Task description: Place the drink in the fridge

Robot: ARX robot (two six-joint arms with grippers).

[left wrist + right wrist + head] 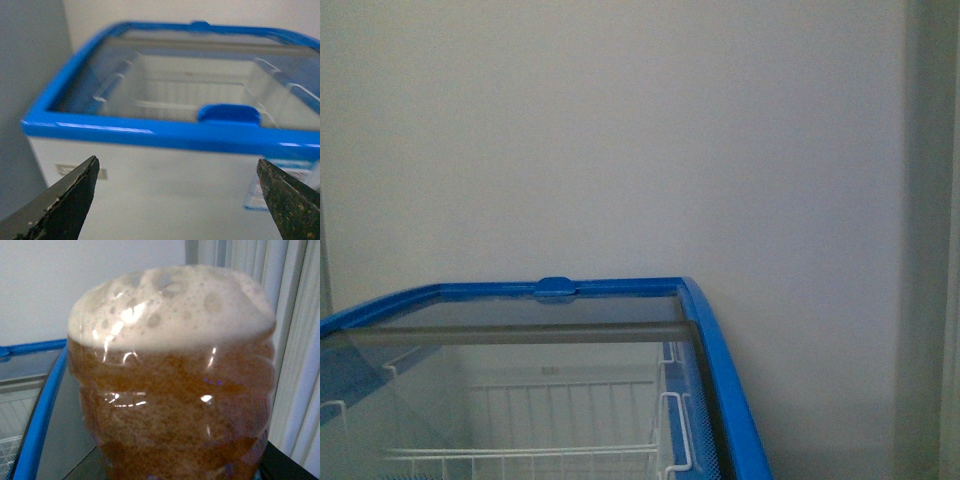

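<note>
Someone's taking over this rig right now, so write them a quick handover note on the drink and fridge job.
Left gripper: open, empty, facing the fridge front.
Right gripper: apparently shut on the drink, beside the fridge's rim.
Done: drink picked up and at the fridge.
To do: confirm the glass lid is open (unclear here), lower the drink into a wire basket, release.

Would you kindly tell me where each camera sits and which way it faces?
Front view: overhead, facing the fridge and the wall behind; no arm shows.
Left wrist view: on the left wrist, facing the fridge's near rim; the open left gripper shows.
Right wrist view: on the right wrist, filled by the foamy drink, evidently held; the gripper's dark fingers show at the bottom on both sides.
All three share the fridge's blue rim.
</note>
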